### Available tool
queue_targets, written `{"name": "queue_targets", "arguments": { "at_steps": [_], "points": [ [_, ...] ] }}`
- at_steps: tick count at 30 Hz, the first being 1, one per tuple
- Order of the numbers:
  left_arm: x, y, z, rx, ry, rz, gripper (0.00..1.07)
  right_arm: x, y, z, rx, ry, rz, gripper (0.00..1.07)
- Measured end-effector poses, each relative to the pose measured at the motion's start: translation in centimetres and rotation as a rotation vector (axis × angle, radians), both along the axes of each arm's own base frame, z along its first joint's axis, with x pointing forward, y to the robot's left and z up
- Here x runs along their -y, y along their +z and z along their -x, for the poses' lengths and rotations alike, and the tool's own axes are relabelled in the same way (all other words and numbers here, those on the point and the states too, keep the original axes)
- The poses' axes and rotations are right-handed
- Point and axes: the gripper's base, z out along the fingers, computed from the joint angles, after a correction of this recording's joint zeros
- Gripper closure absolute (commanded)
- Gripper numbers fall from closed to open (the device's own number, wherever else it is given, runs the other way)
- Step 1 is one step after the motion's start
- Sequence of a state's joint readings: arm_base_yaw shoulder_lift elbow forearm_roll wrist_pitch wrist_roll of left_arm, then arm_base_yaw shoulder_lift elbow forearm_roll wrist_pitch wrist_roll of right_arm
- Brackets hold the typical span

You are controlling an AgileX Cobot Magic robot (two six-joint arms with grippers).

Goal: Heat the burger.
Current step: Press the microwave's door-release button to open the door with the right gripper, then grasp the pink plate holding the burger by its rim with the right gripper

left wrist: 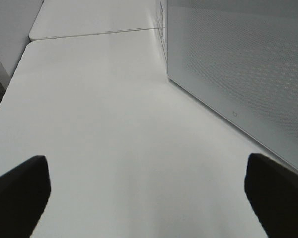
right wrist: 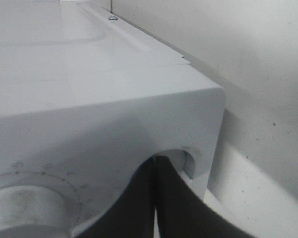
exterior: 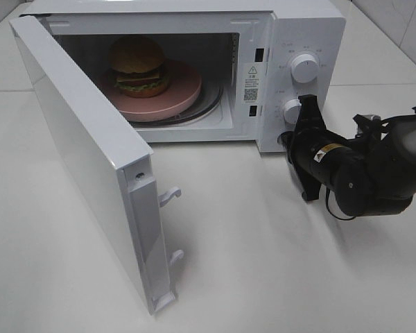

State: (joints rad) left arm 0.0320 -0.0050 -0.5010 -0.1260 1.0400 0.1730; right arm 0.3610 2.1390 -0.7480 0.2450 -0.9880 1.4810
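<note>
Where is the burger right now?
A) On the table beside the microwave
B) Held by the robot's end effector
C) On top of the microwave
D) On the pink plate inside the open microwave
D: the burger sits on the pink plate inside the microwave, whose door stands open.

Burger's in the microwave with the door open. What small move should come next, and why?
Probably swing the microwave door shut with the left gripper: the burger already sits on the pink plate inside, the door stands wide open, and the open left gripper is beside its outer panel.
</note>
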Motion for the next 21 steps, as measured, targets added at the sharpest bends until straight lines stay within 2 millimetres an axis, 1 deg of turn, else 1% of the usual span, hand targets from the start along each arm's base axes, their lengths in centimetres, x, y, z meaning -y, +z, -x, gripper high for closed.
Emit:
{"name": "queue_targets", "arguments": {
  "at_steps": [9, 17, 21],
  "points": [
    [0.0, 0.0, 0.0, 0.0, 0.0, 0.0, 0.06, 0.0, 0.1, 0.5, 0.005, -0.005, -0.001, 1.07],
    [0.0, 0.0, 0.0, 0.0, 0.0, 0.0, 0.06, -0.1, 0.1, 1.4, 0.011, -0.006, 0.002, 1.07],
    [0.0, 0.0, 0.0, 0.0, 0.0, 0.0, 0.06, 0.2, 0.3, 2.1, 0.01, -0.006, 0.005, 1.07]
  ]
}}
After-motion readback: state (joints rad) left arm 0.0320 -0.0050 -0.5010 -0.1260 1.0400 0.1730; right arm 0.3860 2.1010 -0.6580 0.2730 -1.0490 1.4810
